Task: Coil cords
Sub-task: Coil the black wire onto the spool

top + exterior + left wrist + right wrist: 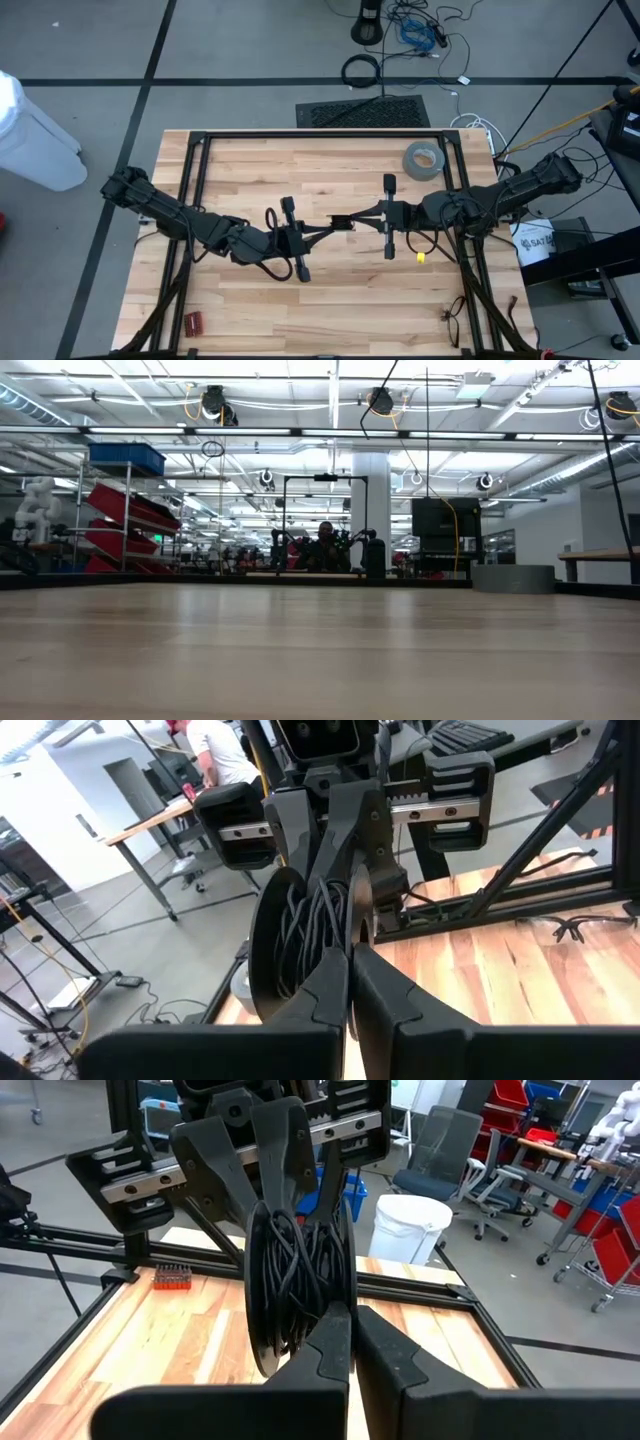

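**Two grippers pinched on one bundle of cord**

Both of my grippers meet nose to nose above the middle of the pale wooden plank table [300, 310]. Between them hangs the thin black cord, wound in a coil on a black spool; it also fills the middle of the right wrist view [300, 1270].

My left gripper [322, 229] is pressed shut, fingertips together on the near edge of the coil. My right gripper [350, 220] is likewise clamped tight on the opposite edge, so the bundle is caught from both sides at once.

The coil stands on edge, its wound edge turned toward each wrist and its loops running up and down between my fingers. It lies straight ahead of both sets of fingertips, and neither arm is nearer than the other. I judge the next move turns on which hand lets go first.

The grey tape roll [422, 159] sits well apart, toward the far right corner.
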Tool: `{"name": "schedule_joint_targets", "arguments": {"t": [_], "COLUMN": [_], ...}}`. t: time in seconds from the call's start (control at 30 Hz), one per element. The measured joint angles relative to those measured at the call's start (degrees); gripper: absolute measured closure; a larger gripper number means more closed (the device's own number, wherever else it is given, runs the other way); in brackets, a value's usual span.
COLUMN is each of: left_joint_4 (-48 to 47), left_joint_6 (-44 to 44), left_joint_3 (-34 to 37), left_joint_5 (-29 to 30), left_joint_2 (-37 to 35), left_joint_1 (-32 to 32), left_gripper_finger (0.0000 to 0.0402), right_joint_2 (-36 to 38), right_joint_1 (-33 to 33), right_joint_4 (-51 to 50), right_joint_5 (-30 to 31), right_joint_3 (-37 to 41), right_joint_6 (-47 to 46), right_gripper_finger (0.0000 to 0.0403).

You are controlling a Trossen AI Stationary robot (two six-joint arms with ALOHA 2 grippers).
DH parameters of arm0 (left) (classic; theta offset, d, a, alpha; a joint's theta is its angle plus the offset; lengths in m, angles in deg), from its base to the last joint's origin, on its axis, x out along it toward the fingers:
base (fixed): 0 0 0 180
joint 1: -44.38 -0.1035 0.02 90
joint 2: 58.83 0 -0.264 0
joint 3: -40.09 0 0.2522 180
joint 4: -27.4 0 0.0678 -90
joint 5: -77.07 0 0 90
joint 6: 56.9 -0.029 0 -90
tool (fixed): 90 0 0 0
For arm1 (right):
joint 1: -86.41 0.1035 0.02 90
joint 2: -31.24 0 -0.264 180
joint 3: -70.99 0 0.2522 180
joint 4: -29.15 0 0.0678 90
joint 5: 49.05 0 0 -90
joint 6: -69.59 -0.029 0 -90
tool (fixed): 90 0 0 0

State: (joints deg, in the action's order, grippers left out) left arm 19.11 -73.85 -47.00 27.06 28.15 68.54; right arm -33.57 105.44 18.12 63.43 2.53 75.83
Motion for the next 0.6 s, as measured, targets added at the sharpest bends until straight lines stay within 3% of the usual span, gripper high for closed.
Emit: {"name": "schedule_joint_targets", "arguments": {"t": [0.23,0.6], "left_joint_4": [-0.02,-4.35], "left_joint_6": [0.00,0.57], "left_joint_3": [0.01,0.05], "left_joint_5": [0.00,2.93], "left_joint_2": [0.00,0.00], "left_joint_1": [0.00,1.54], "left_gripper_finger": [0.0397,0.0400], "right_joint_2": [0.07,2.69], "right_joint_1": [0.16,0.61], "right_joint_4": [0.00,-5.95], "right_joint_5": [-0.02,-0.15], "right_joint_3": [0.00,0.02], "right_joint_6": [0.24,-3.42], "right_gripper_finger": [0.0398,0.0339]}}
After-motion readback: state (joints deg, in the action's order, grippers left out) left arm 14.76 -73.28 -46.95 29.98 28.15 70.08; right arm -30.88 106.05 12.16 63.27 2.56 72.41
